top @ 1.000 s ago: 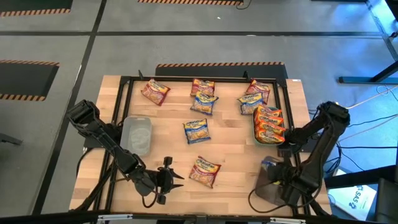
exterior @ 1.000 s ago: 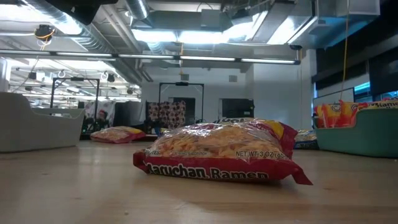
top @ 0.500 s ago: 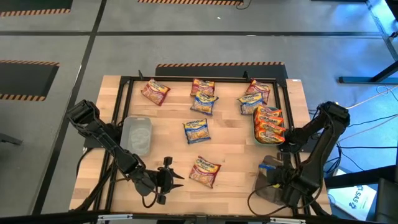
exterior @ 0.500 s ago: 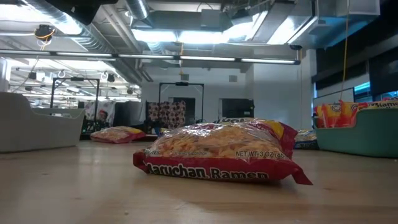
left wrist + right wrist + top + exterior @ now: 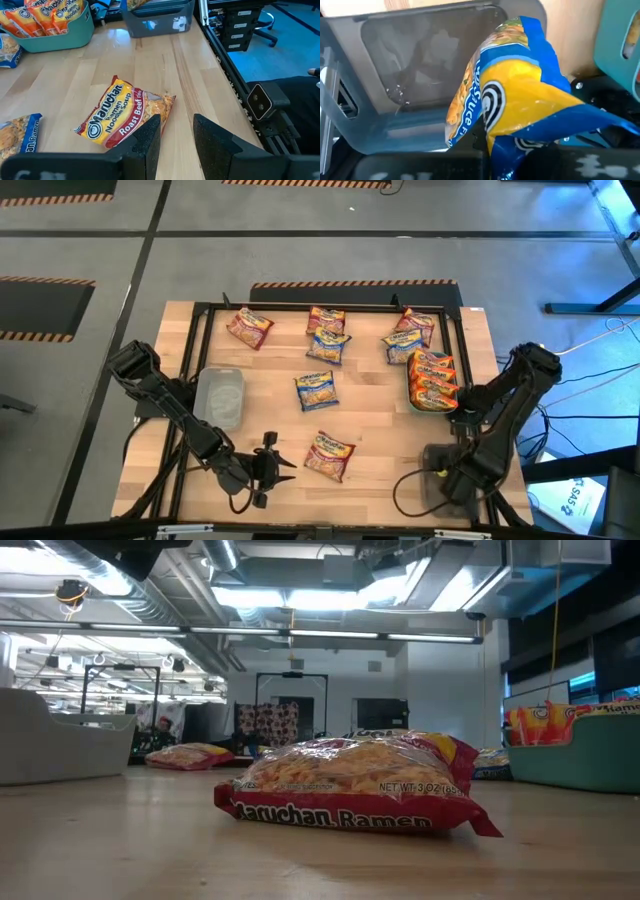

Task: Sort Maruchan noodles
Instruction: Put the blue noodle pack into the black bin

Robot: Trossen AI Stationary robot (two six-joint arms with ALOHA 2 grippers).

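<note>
My left gripper (image 5: pixel 272 468) hovers low over the tabletop (image 5: pixel 370 405), jaws parted and holding nothing, aimed at a maroon packet (image 5: pixel 124 116) just ahead (it reads "Maruchan… Roast Beef"). My right gripper (image 5: pixel 437 463), jaws clenched on a blue-and-yellow packet (image 5: pixel 510 95), hangs above the grey tray (image 5: pixel 420 80).

You see a maroon-and-yellow packet (image 5: pixel 125 118) on the pale wood desk (image 5: pixel 190 65), orange packets (image 5: pixel 432 374) in the teal tray (image 5: pixel 60 37), and a blue-and-yellow packet (image 5: pixel 515 100) above the grey tray (image 5: pixel 410 70). A black frame (image 5: pixel 300 307) rims the desk.
</note>
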